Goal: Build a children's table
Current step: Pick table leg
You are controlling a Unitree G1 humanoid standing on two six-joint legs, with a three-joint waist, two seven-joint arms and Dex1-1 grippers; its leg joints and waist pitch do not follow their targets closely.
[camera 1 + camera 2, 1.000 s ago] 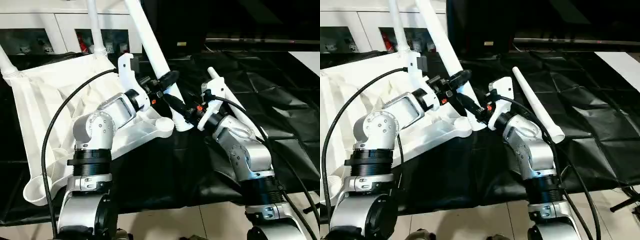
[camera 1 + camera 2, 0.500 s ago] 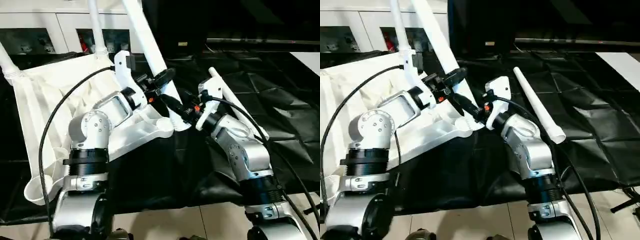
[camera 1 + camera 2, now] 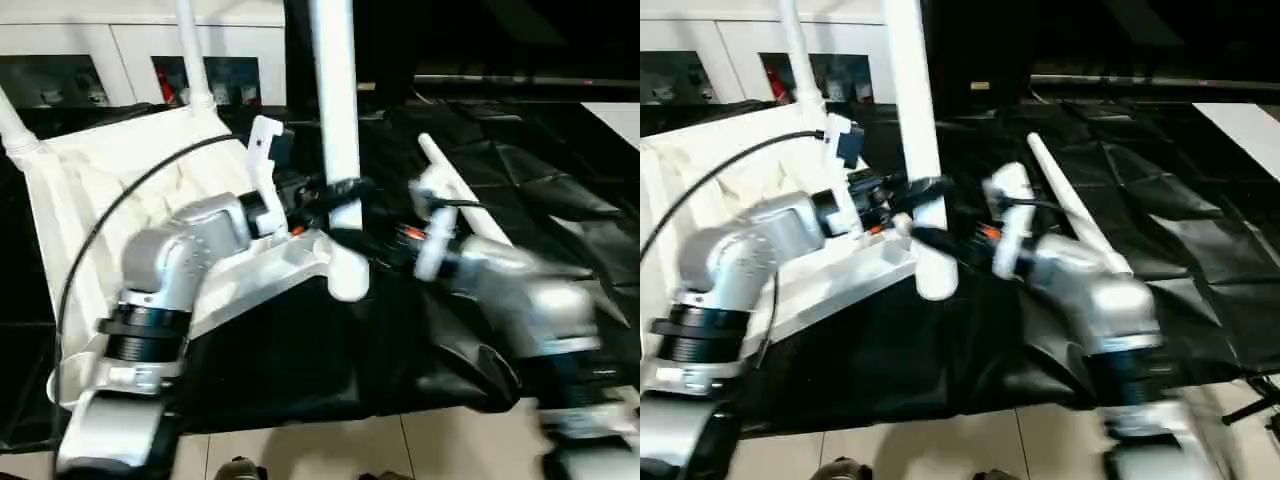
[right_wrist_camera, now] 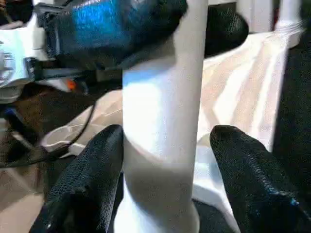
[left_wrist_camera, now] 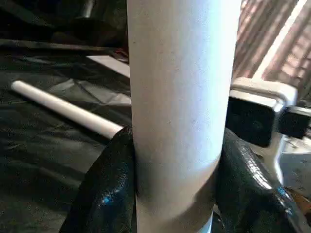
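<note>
Children's table top (image 3: 110,170) lies tilted on the black-covered work table (image 3: 560,160), an upright leg (image 3: 335,120) just in front of its near corner socket (image 3: 345,275); left gripper (image 5: 175,174) clamps that leg; right gripper (image 4: 165,194) stands open around it.

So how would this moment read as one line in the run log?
left gripper: shut on leg, upright in front of corner socket | right gripper: open around leg | spare leg: lying on black table
</note>
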